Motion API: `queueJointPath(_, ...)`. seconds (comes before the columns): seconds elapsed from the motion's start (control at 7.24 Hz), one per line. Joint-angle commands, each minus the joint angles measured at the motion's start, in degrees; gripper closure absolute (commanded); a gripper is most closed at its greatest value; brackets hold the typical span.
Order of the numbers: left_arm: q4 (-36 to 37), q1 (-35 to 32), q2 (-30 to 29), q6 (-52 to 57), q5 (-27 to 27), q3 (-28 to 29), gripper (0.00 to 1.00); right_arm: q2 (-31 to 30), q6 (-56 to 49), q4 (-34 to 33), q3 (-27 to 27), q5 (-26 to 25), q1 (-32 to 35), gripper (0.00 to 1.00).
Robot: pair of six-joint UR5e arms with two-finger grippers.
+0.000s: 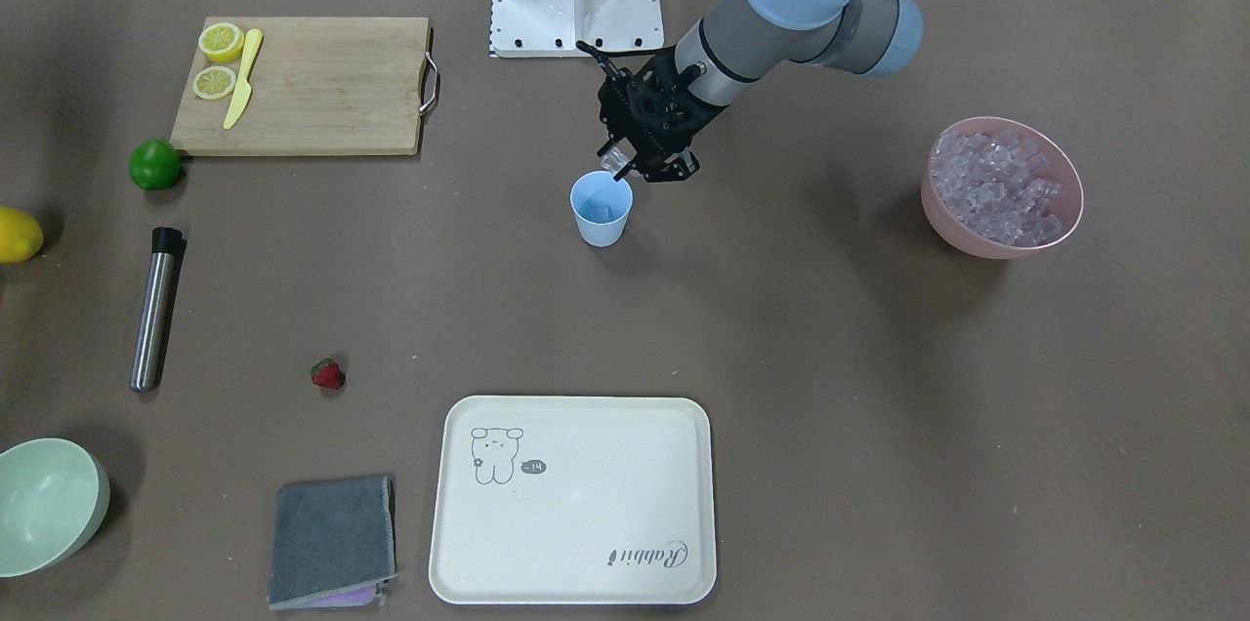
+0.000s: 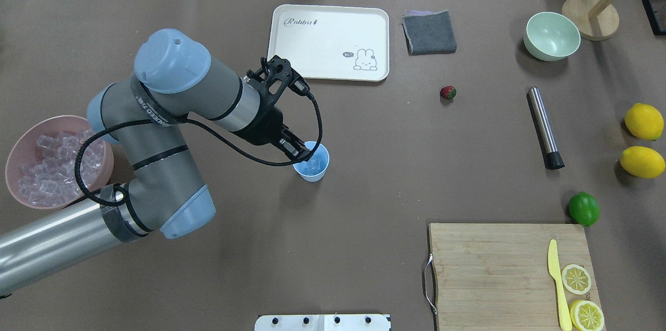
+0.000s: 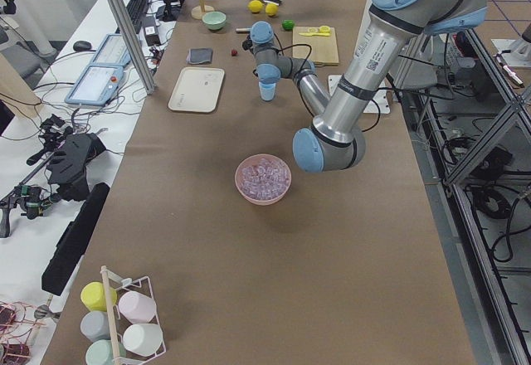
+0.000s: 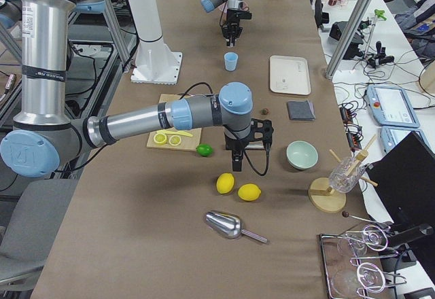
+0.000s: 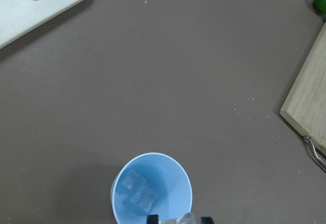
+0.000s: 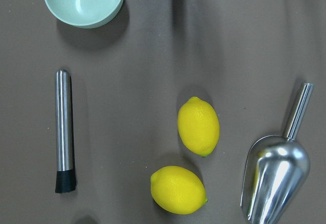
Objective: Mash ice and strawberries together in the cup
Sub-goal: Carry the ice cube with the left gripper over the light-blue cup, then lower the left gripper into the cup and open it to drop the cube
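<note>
The cup (image 1: 602, 209), a small tapered tumbler of smooth light-blue plastic with no handle, stood upright on the matte brown table (image 1: 811, 338) just above the centre of the front-facing view. The left arm came in from the lower left of the overhead view, folded at the elbow, its wrist slanting down and to the right. The black left gripper (image 1: 625, 168) hung tilted over the cup's rim, its fingers pinched on one clear ice cube (image 1: 613, 159). The left wrist view showed what the wider views could not: two more faintly lilac, glassy ice cubes (image 5: 138, 191) lay on the cup's bottom, while the held one sat between the two dark fingertips at the frame's lower edge. A heap of the same ice (image 1: 996, 184) filled the round pink bowl (image 1: 977, 248) at the right of the front-facing view. The strawberry (image 1: 328, 374), red, small and green-topped, lay alone in the lower left of that view, well apart from the cup. Only the right side view showed the right gripper (image 4: 235, 167), pointing straight down from a bent arm near the middle of the frame; whether its fingers were apart or together could not be told. The right wrist view looked down on a steel rod with a black tip (image 6: 63, 130), two glossy lemons (image 6: 198, 126), a shiny metal scoop (image 6: 275, 175) and a pale green bowl (image 6: 84, 0).
</note>
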Motion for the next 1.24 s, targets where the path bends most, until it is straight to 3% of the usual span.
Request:
queueJointPath(0.0,-2.24,0.24,-1.52,-0.21,2.31,4.12,1.0,-0.18,0.0,-0.09,0.01,0.0,0.0,0.0)
queueJointPath(0.14,-4.08,0.33,-1.96,-0.21,2.31,6.32,1.0,-0.26,0.0,0.0,0.01,0.0,0.0,0.0)
queueJointPath(0.69,-4.27,1.91,-1.88,-1.96,2.22,5.55,1.0,0.43,0.0,0.0,-0.08,0.0,0.0,0.0)
queueJointPath(0.83,-4.27,1.91,-1.53,-2.05,2.22,5.37,0.67,0.44,0.0,0.0,-0.08,0.0,0.0,0.0)
queueJointPath(0.97,-4.27,1.91,-1.44,-1.7,2.22,5.37,0.07,0.44,0.0,0.0,0.0,0.0,0.0,0.0)
queueJointPath(1.11,-4.27,1.91,-1.44,-1.7,2.22,5.29,0.04,0.35,0.0,0.0,0.09,0.0,0.0,0.0)
